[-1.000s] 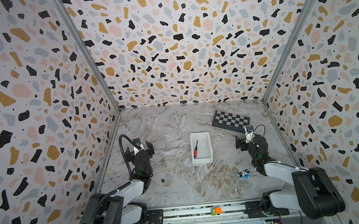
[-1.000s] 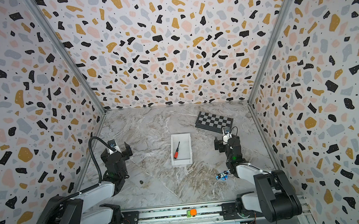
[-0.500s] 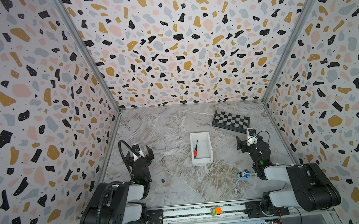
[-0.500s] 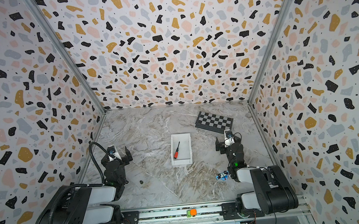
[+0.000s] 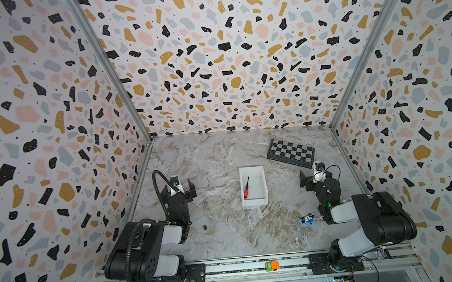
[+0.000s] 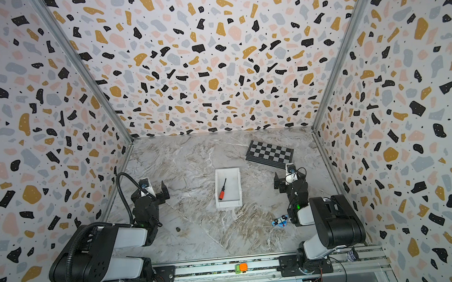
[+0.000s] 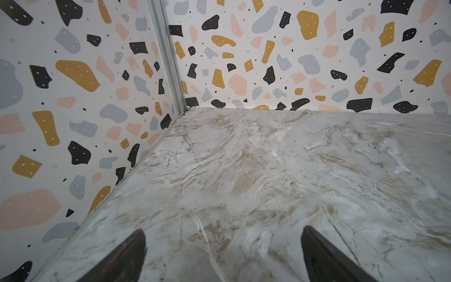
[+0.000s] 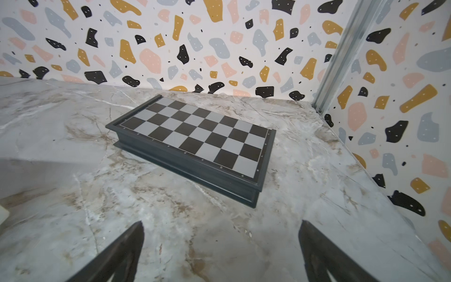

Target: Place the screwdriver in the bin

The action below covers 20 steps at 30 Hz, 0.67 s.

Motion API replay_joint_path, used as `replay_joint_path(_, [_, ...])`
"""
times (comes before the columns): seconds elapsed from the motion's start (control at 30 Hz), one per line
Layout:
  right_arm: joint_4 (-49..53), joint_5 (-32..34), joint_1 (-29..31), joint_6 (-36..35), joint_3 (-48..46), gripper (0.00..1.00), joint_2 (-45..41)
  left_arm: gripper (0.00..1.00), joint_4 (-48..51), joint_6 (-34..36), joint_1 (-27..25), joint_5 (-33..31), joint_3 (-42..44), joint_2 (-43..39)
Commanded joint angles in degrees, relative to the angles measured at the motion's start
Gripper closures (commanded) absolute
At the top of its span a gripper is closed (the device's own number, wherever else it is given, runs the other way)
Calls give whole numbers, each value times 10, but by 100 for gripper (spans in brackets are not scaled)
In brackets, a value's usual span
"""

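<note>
Showing the work cell in both top views: a white bin [image 5: 254, 202] [image 6: 229, 203] stands near the middle of the marbled desk [image 5: 215, 158] [image 6: 193, 160], its long sides running from front edge to back edge. Its only content is the screwdriver [image 5: 246, 188] [image 6: 222, 188], which lies flat on the floor of the bin along the left wall, red handle toward the front edge and dark shaft leaning slightly rightward toward the back edge.

The left pincer [image 5: 177, 187] [image 6: 150, 191] [image 7: 223, 232] sits low near the left edge of the desk, well apart from the bin; its jaws are spread wide, with only bare marble between them in the left wrist view. The right pincer [image 5: 316, 177] [image 6: 289, 180] [image 8: 221, 225] sits near the right edge, also well apart from the bin and likewise spread wide and empty. The screwdriver thus lies between the two pincers, touched by neither.

A chessboard [image 5: 291, 153] [image 6: 270, 153] [image 8: 195, 136] lies closed toward the back right corner, just beyond the right pincer. A small blue toy [image 5: 306, 219] [image 6: 279, 221] (too small to identify further) rests toward the front right, beside the right arm, and a small dark speck [image 5: 205, 227] [image 6: 178, 228] lies toward the front left.
</note>
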State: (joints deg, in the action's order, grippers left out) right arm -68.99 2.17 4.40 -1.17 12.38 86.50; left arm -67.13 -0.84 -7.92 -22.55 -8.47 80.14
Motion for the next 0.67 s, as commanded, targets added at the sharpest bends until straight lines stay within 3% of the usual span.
replay_joint_path(0.0, [-6, 6, 2, 4, 1, 1, -14, 0, -17, -4, 4, -5, -8, -4])
replay_joint_path(0.63, [0, -11, -3, 3, 5, 1, -13, 0, -16, -4, 4, -6, -8, -4])
